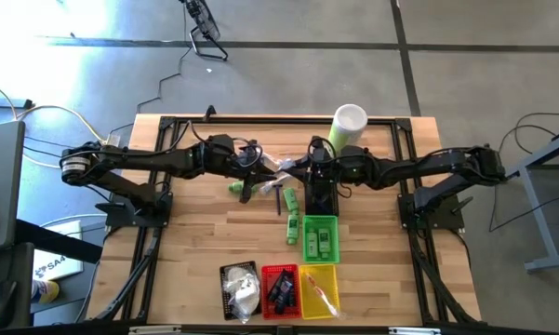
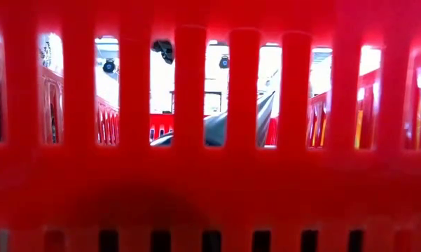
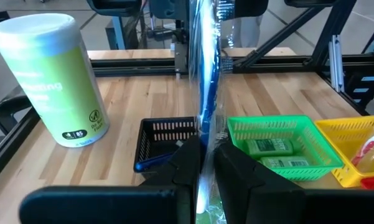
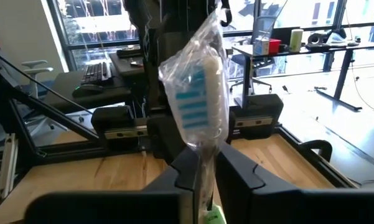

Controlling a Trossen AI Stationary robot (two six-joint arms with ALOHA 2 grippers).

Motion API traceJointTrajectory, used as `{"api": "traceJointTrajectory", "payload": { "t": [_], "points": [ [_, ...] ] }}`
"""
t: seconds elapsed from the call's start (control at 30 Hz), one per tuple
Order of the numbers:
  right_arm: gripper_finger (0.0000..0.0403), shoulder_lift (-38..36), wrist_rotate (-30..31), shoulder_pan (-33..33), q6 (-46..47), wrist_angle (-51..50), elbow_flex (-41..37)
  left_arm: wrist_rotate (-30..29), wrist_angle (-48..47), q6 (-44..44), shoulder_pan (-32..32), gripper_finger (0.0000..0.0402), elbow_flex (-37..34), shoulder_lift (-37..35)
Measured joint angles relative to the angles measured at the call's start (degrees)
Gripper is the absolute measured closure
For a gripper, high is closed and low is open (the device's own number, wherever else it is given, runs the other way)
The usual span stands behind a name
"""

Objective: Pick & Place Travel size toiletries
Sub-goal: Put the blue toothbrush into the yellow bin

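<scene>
Clear-wrapped toothbrush (image 4: 196, 102): pinched between its ends, left tool (image 3: 201, 163) and right tool (image 4: 202, 169) meeting mid-worktop (image 1: 195, 237); long axis runs across their fingers; yellow basket (image 1: 319, 288) nearer right arm

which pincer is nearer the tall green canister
Right. The right pincer sits just below and left of the green canister in the high view; the left pincer lies further left, beyond the right one.

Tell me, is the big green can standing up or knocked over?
Standing up. The canister rests on its flat bottom on the table, white lid on top.
</scene>
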Motion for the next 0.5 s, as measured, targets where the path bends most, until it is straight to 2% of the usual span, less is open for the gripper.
{"api": "traceJointTrajectory", "payload": {
  "t": [0.2,0.5],
  "points": [
    [0.0391,0.0,-0.6,0.0,0.0,-0.2,0.0,-0.1,-0.9,0.0,0.0,0.0364,0.0,0.0],
    [0.0395,0.0,-0.5,0.1,0.0,-0.2,0.0,-0.4,-1.1,1.7,0.0,0.0362,0.0,0.0]
  ]
}}
